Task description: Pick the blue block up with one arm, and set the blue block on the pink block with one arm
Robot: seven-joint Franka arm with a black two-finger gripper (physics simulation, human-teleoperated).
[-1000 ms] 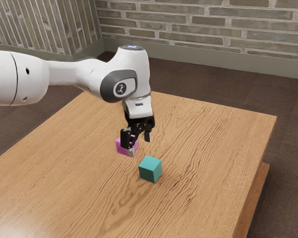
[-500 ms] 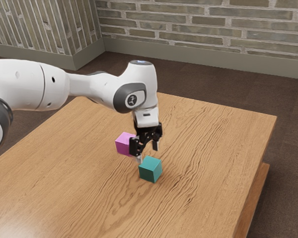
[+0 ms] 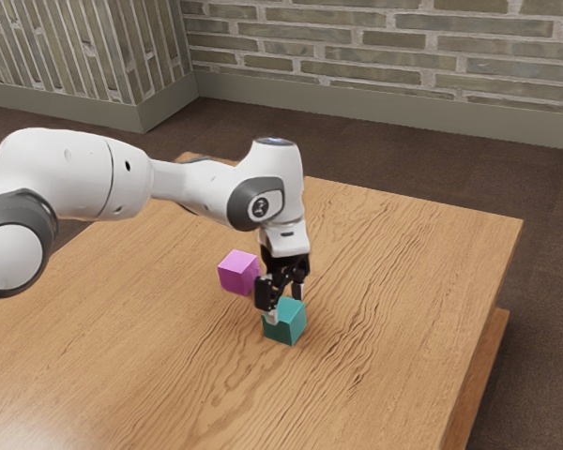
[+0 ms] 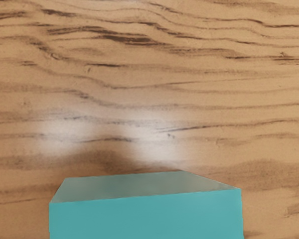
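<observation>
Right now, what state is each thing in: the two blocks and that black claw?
blue block: resting on the table, not lifted, under the gripper.
pink block: resting on the table, nothing on top, apart from the blue block.
gripper: open, low over the blue block.

The white seven-joint arm (image 3: 169, 183) reaches in from the exterior view's left, its elbow raised up and to that side of the small teal-blue cube (image 3: 286, 326). The wrist (image 3: 263, 202) points straight down over the cube. The black two-finger gripper (image 3: 281, 298) hangs at the cube's top, its fingers spread apart.
</observation>
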